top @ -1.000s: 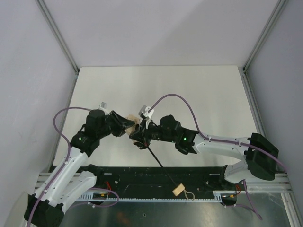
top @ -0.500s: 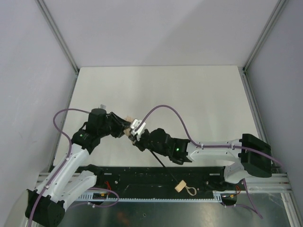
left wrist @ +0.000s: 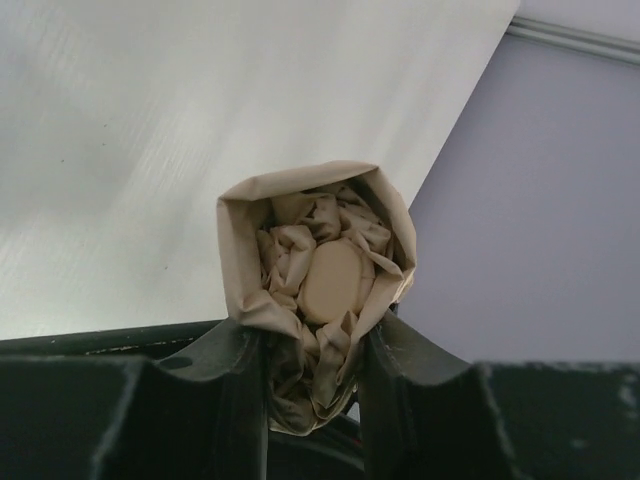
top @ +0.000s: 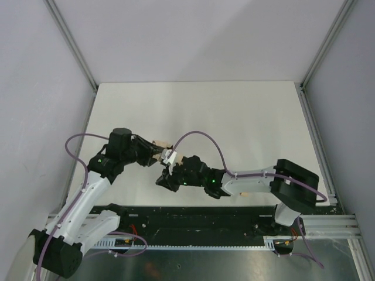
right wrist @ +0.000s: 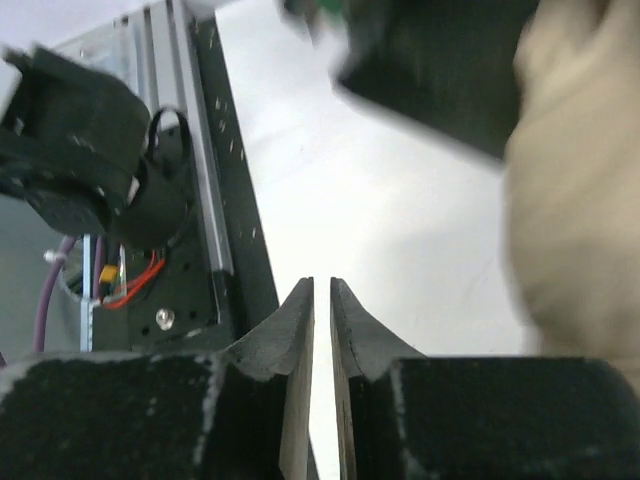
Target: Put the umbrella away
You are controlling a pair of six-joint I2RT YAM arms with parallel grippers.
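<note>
The umbrella's beige canopy (left wrist: 315,265) is bunched into a roll with a tan oval cap at its centre. My left gripper (left wrist: 312,335) is shut on this roll, fabric pressed against both fingers. From above, the canopy (top: 159,143) shows just past the left gripper (top: 156,153) at the table's near middle. My right gripper (top: 163,180) hangs just in front of it, jaws a narrow slit apart with nothing between them (right wrist: 321,285). Beige fabric (right wrist: 570,190) fills the right of that view. A tan handle piece (top: 243,193) peeks out under the right forearm; the shaft is hidden.
The white table (top: 234,117) stretches back to grey walls with metal frame posts (top: 70,41). A black rail with wiring (top: 176,219) runs along the near edge, close below the right gripper. Both arms crowd the near middle.
The right arm has dropped left and toward the front rail, and its jaws have parted slightly. The black shaft no longer shows, and the handle has moved from over the rail to beside the right forearm.
</note>
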